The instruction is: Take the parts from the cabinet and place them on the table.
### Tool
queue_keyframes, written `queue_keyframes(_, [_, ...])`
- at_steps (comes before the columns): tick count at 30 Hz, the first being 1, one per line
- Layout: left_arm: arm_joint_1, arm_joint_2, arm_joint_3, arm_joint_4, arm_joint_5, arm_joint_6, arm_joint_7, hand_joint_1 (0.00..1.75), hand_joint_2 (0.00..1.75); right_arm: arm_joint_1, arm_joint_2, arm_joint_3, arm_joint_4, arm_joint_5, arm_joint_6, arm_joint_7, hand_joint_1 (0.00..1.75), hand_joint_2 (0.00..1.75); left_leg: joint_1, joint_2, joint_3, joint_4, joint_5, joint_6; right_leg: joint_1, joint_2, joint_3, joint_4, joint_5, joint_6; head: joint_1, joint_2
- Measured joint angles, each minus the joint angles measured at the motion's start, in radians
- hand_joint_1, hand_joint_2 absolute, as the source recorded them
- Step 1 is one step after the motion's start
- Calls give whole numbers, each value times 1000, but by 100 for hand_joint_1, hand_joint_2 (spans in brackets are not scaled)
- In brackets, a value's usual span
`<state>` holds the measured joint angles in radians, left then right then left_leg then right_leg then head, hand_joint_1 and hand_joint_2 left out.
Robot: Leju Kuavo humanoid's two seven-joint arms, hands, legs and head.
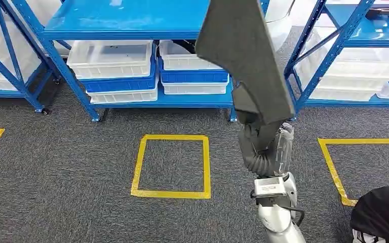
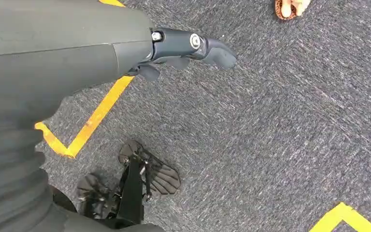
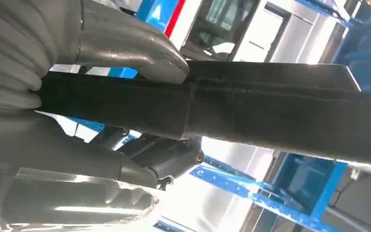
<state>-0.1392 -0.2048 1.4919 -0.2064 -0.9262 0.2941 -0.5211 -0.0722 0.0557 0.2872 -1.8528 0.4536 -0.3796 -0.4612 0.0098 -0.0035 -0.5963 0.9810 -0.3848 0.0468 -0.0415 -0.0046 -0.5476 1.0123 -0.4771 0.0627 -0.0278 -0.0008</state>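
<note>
- Grey and long, the part sits clamped in my right hand, running from the hand toward 12 o'clock in the head view, tilted slightly left, across the front of the blue rack.
- Seen from the right wrist, my thumb presses on one face of the part and my darker fingers wrap the opposite face.
- My left hand hangs over the grey carpet, holding nothing, fingers stretched out and apart.
- White bins sit on blue ones on the rack's lower shelf, at 11 o'clock from my right hand.
- Yellow tape marks a square on the carpet at 9 o'clock from my right wrist.
</note>
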Motion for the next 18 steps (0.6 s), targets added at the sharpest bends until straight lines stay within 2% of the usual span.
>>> queue_keyframes(1, [0, 1, 0, 0, -2, 1, 0, 0, 175, -4, 0, -3, 2, 8, -1, -1, 175, 175, -9, -1, -10, 17, -7, -11, 3, 0, 3, -26, 1, -8, 1, 0])
queue_keyframes(2, [-1, 1, 0, 0, -2, 1, -1, 0, 175, -4, 2, -5, 2, 13, -1, -2, 175, 175, -8, -1, -14, 20, -9, -15, 6, 7, 9, -26, 5, -19, -1, 0])
queue_keyframes(4, [0, 1, 0, 0, -2, -2, -7, 0, 175, -4, 2, -8, 7, 53, -11, 6, 175, 175, -2, -1, -16, 16, 0, -29, 14, 6, 2, -21, 11, -34, -2, 0])
queue_keyframes(5, [0, 1, 0, 0, -2, -3, -9, 0, 175, -6, 2, -9, 9, 69, -16, 8, 175, 175, 2, -1, -18, 17, 2, -33, 9, 7, 2, -24, 15, -42, -2, 0])
queue_keyframes(6, [0, 2, 0, 0, -3, -4, -11, 0, 175, -9, 2, -9, 12, 79, -19, 11, 175, 175, 9, -1, -24, 30, -11, -38, 1, 7, 3, -25, 21, -50, -1, 0])
queue_keyframes(7, [0, 2, 0, 0, -3, -4, -14, 0, 175, -12, 3, -9, 14, 84, -19, 14, 175, 175, 10, 0, -38, 66, -45, -42, 2, 6, 2, -25, 23, -59, -3, 0])
queue_keyframes(9, [0, 2, 0, 0, -3, -4, -15, 0, 175, -14, 4, -10, 19, 86, -22, 15, 175, 175, 11, 0, -103, 230, -138, -52, 6, 4, -2, -25, 26, -65, -3, 0])
queue_keyframes(10, [0, 2, 0, 0, -3, -4, -15, 0, 175, -14, 4, -10, 22, 88, -23, 15, 175, 175, 11, 0, -136, 309, -171, -55, 9, 4, -5, -25, 26, -66, -3, 0])
queue_keyframes(11, [0, 2, 0, 0, -4, -4, -15, 0, 175, -14, 4, -11, 25, 90, -24, 16, 175, 175, 11, 0, -151, 349, -180, -55, 11, 4, -8, -24, 28, -69, -3, 0])
queue_keyframes(12, [1, 2, -1, 0, -6, -5, -15, 0, 175, -14, 4, -11, 27, 91, -26, 16, 175, 175, 11, 0, -140, 336, -166, -52, 14, 4, -8, -24, 28, -68, -3, 0])
queue_keyframes(13, [1, 2, -1, 0, -9, -5, -15, 0, 175, -14, 4, -12, 27, 94, -29, 19, 175, 175, 11, 0, -107, 282, -135, -47, 15, 4, -7, -24, 29, -68, -3, 0])
queue_keyframes(15, [0, 4, -2, 0, -19, 0, -10, 0, 175, -14, 4, -14, 26, 115, -40, 30, 175, 175, 8, 8, 2, 92, -54, -27, 20, 3, -2, -24, 29, -68, -3, 0])
queue_keyframes(16, [0, 7, -2, 0, -23, 2, -4, 0, 175, -12, 4, -15, 26, 123, -44, 32, 175, 175, -1, 34, 32, 37, -62, -15, 20, 2, -2, -25, 29, -67, -2, 0])
queue_keyframes(17, [-2, 9, -2, 0, -24, 3, -1, 0, 175, -10, 3, -15, 26, 130, -49, 33, 175, 175, -8, 32, 29, 35, -58, -11, 31, -1, -6, -24, 31, -62, -1, 0])
queue_keyframes(18, [-3, 9, -3, 0, -24, 6, 2, 0, 175, -4, 2, -15, 26, 130, -51, 33, 175, 175, -12, 26, 25, 36, -58, -8, 25, -3, -8, -24, 32, -60, -4, 0])
